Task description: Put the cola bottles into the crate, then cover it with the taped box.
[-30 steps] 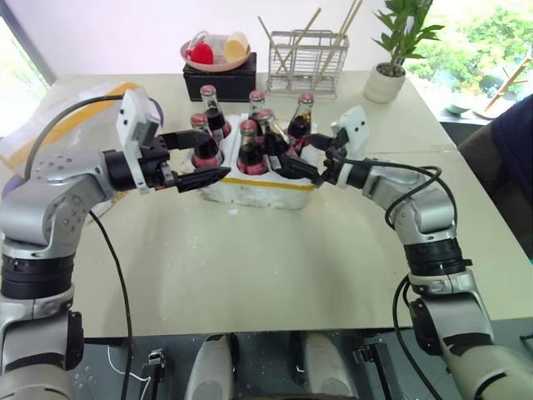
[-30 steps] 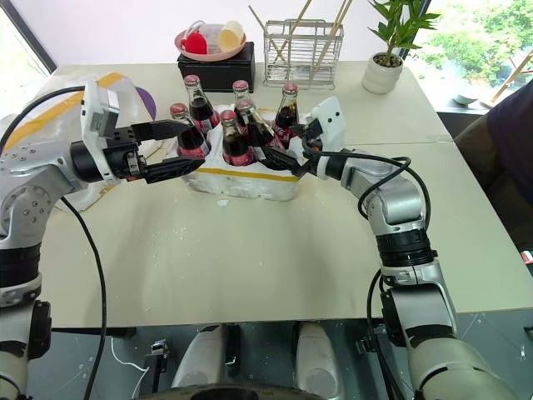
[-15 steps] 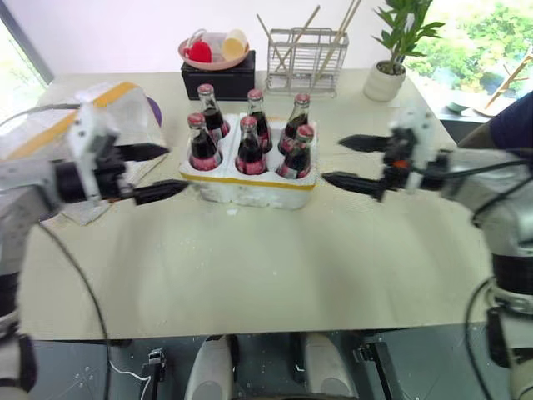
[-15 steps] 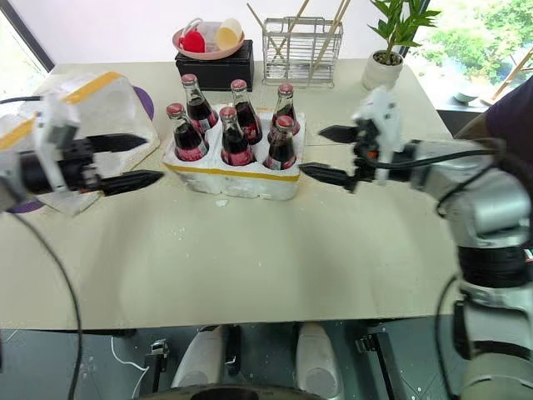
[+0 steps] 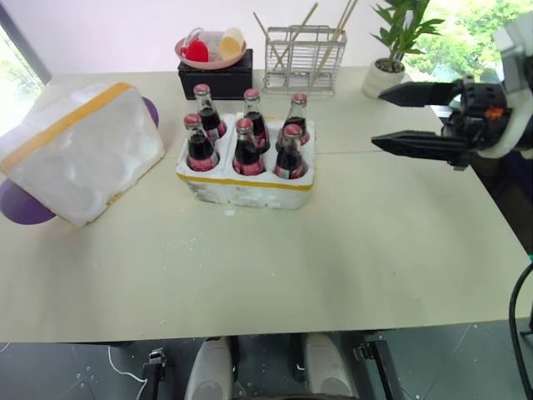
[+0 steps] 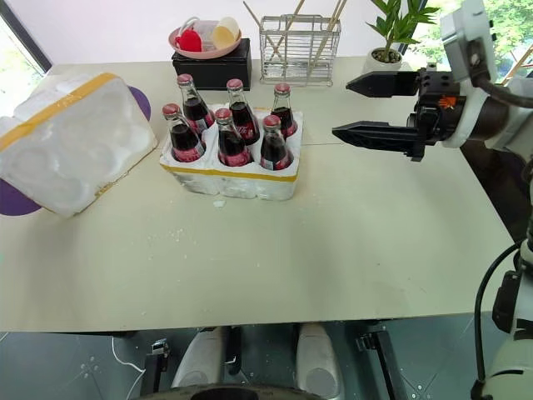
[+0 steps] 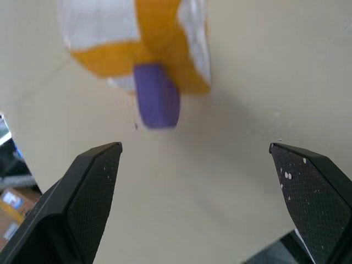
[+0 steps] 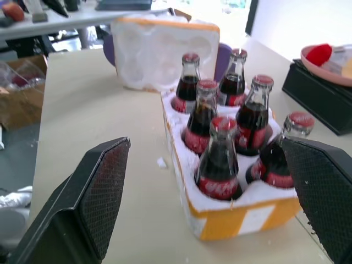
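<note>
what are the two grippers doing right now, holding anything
Left gripper: open, holding nothing.
Right gripper: open, holding nothing, off to the side of the crate.

Right gripper (image 6: 377, 107) raised at the right side, pointing level toward the left, fingers (image 6: 375, 133) spread wide apart, one above the other, nothing between them. Grey wrist and white housing behind, at the right edge. Left gripper (image 7: 195, 190) seen in its wrist view, tilted downward over the tabletop (image 7: 220, 143), black fingers (image 7: 91, 181) wide apart and empty.
</note>
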